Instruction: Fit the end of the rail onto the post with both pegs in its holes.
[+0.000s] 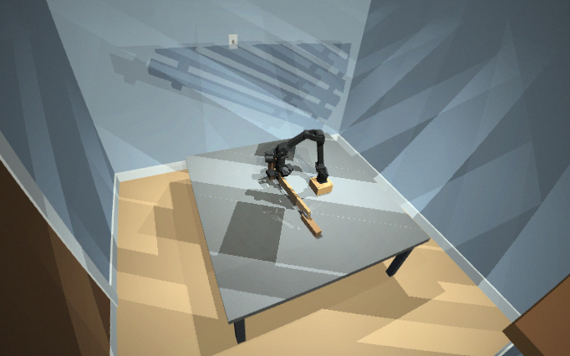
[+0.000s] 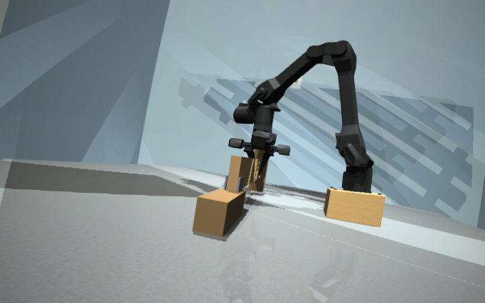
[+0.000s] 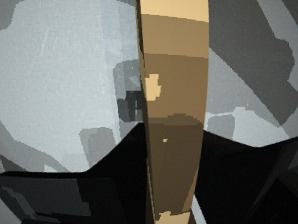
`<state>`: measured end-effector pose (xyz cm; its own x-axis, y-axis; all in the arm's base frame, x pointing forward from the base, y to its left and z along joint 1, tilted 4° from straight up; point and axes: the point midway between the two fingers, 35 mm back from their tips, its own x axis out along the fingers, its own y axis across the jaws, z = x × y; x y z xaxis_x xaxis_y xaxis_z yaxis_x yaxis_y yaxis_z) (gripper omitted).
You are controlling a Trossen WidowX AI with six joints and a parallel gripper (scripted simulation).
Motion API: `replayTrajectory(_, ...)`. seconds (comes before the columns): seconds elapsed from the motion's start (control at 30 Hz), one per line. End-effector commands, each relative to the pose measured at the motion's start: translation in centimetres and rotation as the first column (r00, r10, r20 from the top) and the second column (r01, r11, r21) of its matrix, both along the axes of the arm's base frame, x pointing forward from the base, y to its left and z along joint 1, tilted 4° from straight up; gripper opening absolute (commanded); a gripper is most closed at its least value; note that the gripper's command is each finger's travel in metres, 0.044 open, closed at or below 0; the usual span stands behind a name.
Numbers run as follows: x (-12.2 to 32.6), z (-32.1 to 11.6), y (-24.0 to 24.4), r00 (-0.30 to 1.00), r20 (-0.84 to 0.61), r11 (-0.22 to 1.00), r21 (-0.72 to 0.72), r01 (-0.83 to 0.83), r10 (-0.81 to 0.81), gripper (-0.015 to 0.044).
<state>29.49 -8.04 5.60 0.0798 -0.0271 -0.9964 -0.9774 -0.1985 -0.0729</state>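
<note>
Gripper (image 2: 258,162): closed on the rail (image 1: 293,197), frame centre.
Rail's other end: in bracket (image 2: 234,183) on footboard block (image 2: 217,210).

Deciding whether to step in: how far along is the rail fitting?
Done: the gripper is shut on the rail near the post, and the far end sits at the bracket on the footboard block. In hand: bringing the rail end onto the post. Whether the pegs are seated cannot be seen. Left: full seating, levelling, release.

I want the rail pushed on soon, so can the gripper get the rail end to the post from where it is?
Probably yes: the gripper is shut on the rail right beside the post.
</note>
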Motion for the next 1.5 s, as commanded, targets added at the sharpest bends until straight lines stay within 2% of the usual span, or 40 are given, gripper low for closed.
replayTrajectory(0.0,0.3,0.3,-0.2,1.0,0.009,1.0,-0.004,-0.001,0.001,0.0)
replayTrajectory(0.53,0.4,0.3,-0.7,1.0,0.01,1.0,-0.004,-0.001,0.001,0.0)
replayTrajectory(1.1,0.1,0.0,-0.4,1.0,0.0,1.0,0.001,-0.001,0.001,0.044)
replayTrajectory(1.27,0.1,0.2,-0.3,1.0,0.0,1.0,0.001,-0.001,0.001,0.044)
replayTrajectory(1.47,-0.8,2.8,2.6,1.0,0.009,1.0,-0.001,-0.001,0.001,0.044)
